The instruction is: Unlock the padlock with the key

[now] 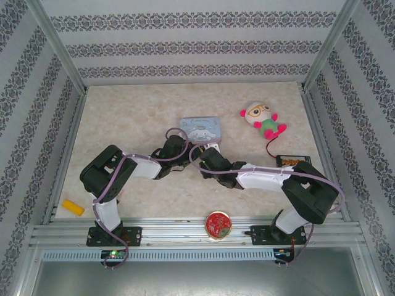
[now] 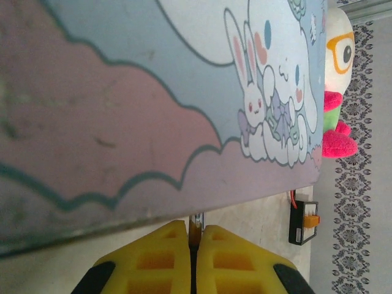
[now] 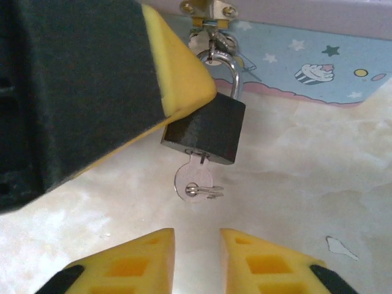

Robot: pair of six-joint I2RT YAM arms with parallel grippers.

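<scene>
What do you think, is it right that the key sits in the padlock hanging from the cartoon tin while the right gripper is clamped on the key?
Not quite. The key does sit in the padlock hanging from the cartoon tin, but the right wrist view shows the right gripper open, its fingers apart and short of the key.

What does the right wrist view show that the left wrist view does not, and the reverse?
Right wrist: the padlock hanging from a hasp, the key in its base, the right gripper open below. Left wrist: a plush toy, a black box. Both: the tin, the table, the left gripper that grips the padlock.
</scene>
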